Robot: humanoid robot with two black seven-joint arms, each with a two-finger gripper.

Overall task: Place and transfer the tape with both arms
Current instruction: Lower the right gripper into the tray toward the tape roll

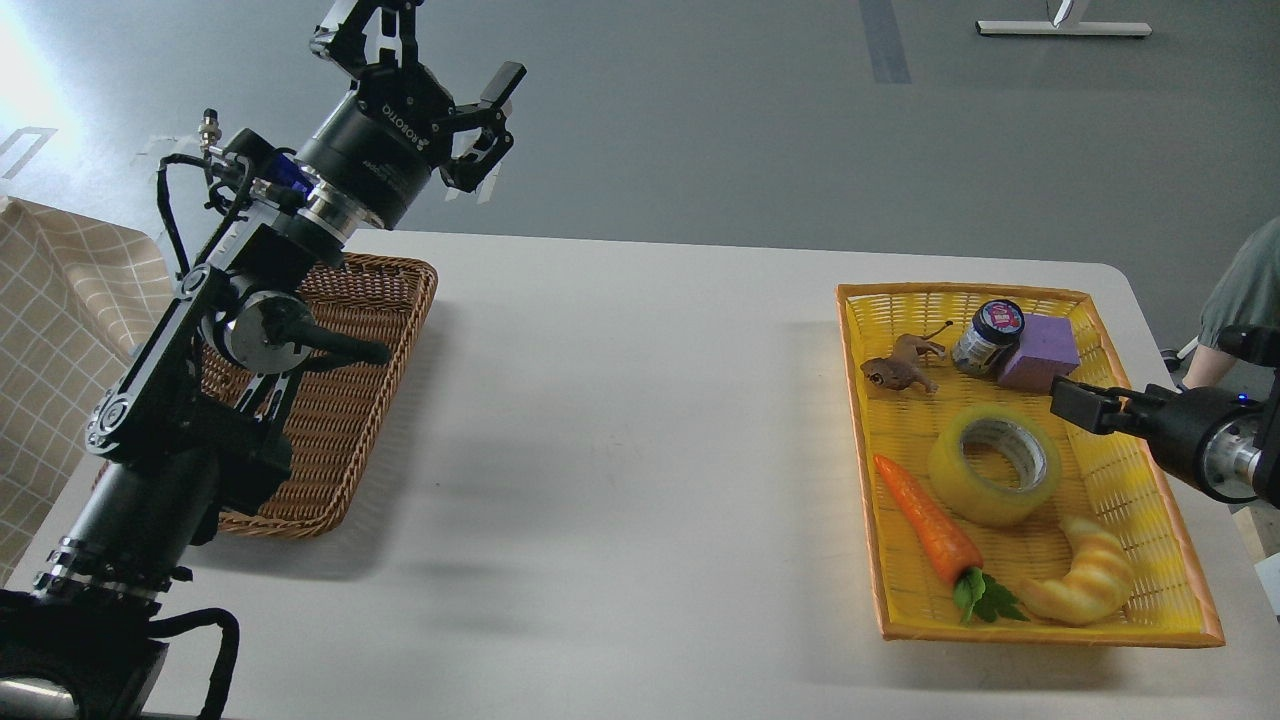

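Brown wicker is what you meet first on the left: a woven basket [375,330] sits on the white counter [620,420], and your left arm [190,380] crosses in front of much of it. A checked cloth [60,300] hangs at the far left edge. Your left hand [450,70] is raised above the counter's far edge, over the grey floor, with its fingers spread well apart and nothing between them.

Across the bare middle of the counter, you come to the yellow tray [1140,500] on the right. The tape [995,465] lies flat near the tray's centre, core facing up. You have an orange carrot [925,520] just beside it on the left, leaves toward the near rim, and a croissant [1085,575] near it at the front. Behind the tape stand a brown toy animal [900,368], a dark-lidded jar [988,338] and a purple block [1040,352], the jar touching the block.

Your right hand [1085,408] reaches in over the tray's right rim, just beside the tape and close under the purple block; you cannot tell from here whether its fingers are apart. A person's sleeve [1245,285] shows at the right edge.
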